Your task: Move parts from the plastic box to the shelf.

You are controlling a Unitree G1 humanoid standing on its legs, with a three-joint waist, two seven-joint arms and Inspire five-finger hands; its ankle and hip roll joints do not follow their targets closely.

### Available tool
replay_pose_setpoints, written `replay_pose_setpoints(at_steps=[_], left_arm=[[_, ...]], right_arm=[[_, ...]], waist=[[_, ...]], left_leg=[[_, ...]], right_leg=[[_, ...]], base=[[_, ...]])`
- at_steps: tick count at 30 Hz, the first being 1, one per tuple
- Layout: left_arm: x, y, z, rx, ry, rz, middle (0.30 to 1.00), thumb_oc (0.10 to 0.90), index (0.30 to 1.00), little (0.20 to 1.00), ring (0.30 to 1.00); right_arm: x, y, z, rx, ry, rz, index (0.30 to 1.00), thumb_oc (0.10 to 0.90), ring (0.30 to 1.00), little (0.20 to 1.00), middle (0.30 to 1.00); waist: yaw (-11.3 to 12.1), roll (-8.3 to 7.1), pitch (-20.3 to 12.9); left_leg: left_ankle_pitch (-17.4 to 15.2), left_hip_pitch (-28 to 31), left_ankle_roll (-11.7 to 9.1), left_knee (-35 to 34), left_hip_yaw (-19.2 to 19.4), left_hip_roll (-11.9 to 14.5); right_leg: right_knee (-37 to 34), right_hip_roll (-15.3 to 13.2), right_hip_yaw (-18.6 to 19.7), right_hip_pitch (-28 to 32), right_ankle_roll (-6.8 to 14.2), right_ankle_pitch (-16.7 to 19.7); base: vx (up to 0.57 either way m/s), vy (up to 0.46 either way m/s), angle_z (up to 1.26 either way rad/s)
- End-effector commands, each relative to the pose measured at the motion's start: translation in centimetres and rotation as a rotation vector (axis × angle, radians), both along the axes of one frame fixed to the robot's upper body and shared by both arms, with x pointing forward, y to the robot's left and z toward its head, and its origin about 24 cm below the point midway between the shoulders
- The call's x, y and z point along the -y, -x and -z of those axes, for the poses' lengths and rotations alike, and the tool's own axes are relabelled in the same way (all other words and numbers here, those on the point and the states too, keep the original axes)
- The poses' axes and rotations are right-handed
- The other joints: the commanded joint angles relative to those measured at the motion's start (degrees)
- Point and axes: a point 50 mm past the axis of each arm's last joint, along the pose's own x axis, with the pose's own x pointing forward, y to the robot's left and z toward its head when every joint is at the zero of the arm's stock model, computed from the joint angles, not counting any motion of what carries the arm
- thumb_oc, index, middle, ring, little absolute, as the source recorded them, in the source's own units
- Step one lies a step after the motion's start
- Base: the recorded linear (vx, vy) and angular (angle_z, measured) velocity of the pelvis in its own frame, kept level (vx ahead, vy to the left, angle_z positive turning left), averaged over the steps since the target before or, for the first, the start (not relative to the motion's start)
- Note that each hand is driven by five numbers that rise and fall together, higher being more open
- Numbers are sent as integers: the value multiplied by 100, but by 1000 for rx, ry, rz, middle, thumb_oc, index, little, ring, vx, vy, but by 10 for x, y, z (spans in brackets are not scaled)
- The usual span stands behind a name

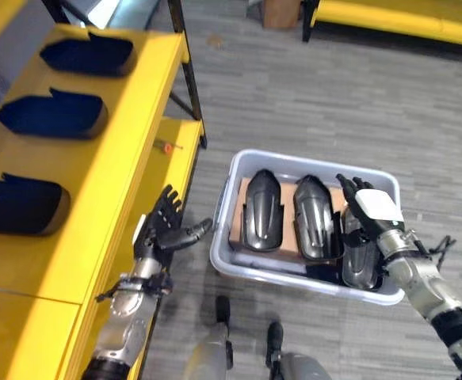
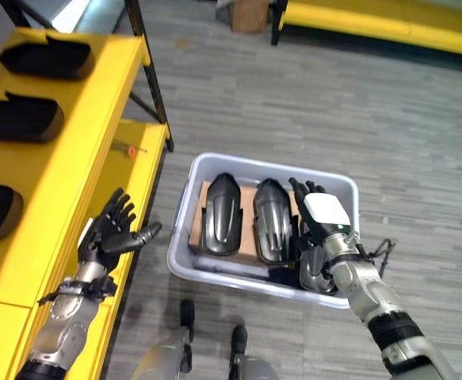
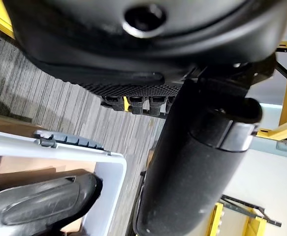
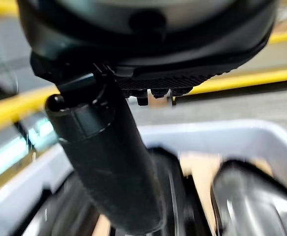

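A pale grey plastic box (image 1: 311, 159) stands on the floor with three glossy black shell-shaped parts in it: one on the left (image 1: 262, 210), one in the middle (image 1: 312, 215) and one on the right (image 1: 360, 255). My right hand (image 1: 371, 210) hovers over the right-hand part with straight fingers, open, holding nothing. My left hand (image 1: 164, 227) is beside the front edge of the yellow shelf (image 1: 127, 134), fingers spread, thumb towards the box. Three dark parts (image 1: 53, 116) lie in a row on the shelf top. The left wrist view shows the box corner (image 3: 110, 169) and a part (image 3: 40, 202).
A brown cardboard sheet (image 1: 288, 237) lines the box bottom. The lower shelf board carries a small red item (image 1: 166, 146). A black shelf post (image 1: 189, 75) stands behind it. Farther back are a yellow bench (image 1: 397, 17) and a cardboard carton (image 1: 282, 11).
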Motion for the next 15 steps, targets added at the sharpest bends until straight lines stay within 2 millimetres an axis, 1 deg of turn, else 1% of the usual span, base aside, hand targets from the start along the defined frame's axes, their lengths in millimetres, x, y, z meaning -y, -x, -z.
replay_pose_setpoints(at_steps=[1,4,6,9,12,13,15], left_arm=[[0,-2,-68,375,51,-50,1000,900,1000,1000,1000],[2,-1,-70,388,28,-70,1000,900,1000,1000,1000],[5,-1,-67,380,20,-76,1000,900,1000,1000,1000],[8,-3,-67,380,22,-67,1000,900,1000,1000,1000],[11,-4,-67,383,31,-59,1000,900,1000,1000,1000],[11,-4,-67,383,31,-58,1000,900,1000,1000,1000],[13,-6,-64,367,87,-29,1000,900,1000,1000,1000]], right_arm=[[-8,-16,-41,191,-12,-33,1000,900,1000,1000,1000],[-14,-15,-34,206,-47,-48,1000,900,1000,1000,1000],[-16,-10,-24,178,-48,-63,1000,900,1000,1000,1000],[-19,-11,-22,159,-92,-73,1000,900,1000,1000,1000],[-27,-8,-11,130,-72,-101,1000,900,1000,1000,1000],[-27,-8,-11,129,-70,-102,1000,900,1000,1000,1000],[-28,-8,-6,109,-61,-104,1000,900,1000,1000,1000]], waist=[[-34,-148,-295],[-60,-137,-246],[-71,-131,-258],[-82,-100,-255],[-98,-40,-166],[-99,-38,-164],[-103,4,-92]], left_leg=[[-419,10,-275,449,-25,30],[-433,53,-260,383,-33,15],[-446,65,-252,370,-16,-5],[-433,34,-250,376,-10,-4],[-447,-25,-247,429,-12,-2],[-446,-28,-247,430,-12,-2],[-437,-83,-236,433,-17,-21]], right_leg=[[261,-61,-37,-327,7,55],[284,-19,46,-383,5,49],[274,-21,58,-403,21,69],[305,-31,60,-453,21,70],[470,-43,44,-576,19,19],[475,-44,43,-581,19,18],[551,-35,44,-684,9,1]], base=[[-82,-33,-3],[-2,-4,-2],[9,-4,-4],[-3,2,-1],[-24,16,-1],[-57,35,-5],[-62,31,-10]])
